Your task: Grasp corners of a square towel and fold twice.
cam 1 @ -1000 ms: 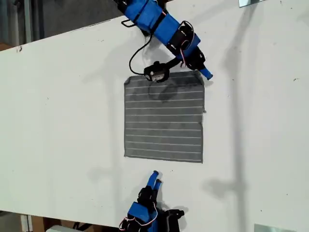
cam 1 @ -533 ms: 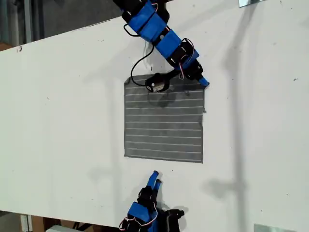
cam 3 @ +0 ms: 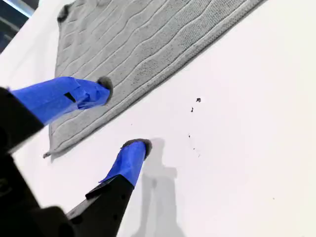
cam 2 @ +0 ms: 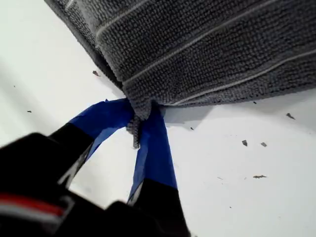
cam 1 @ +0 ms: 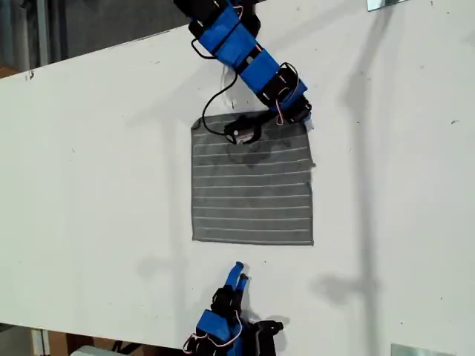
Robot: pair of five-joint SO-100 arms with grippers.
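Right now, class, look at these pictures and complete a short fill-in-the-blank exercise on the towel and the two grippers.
1. The first gripper has its jaws shut on a ____ of the towel.
2. The second gripper has its jaws ____, holding nothing.
3. The grey towel is crossed by thin pale ____.
4. The towel lies on a ____ table.

Missing words: corner; open; stripes; white

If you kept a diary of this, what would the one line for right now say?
my first tool: shut on towel corner | my second tool: open, off towel | folds: none yet
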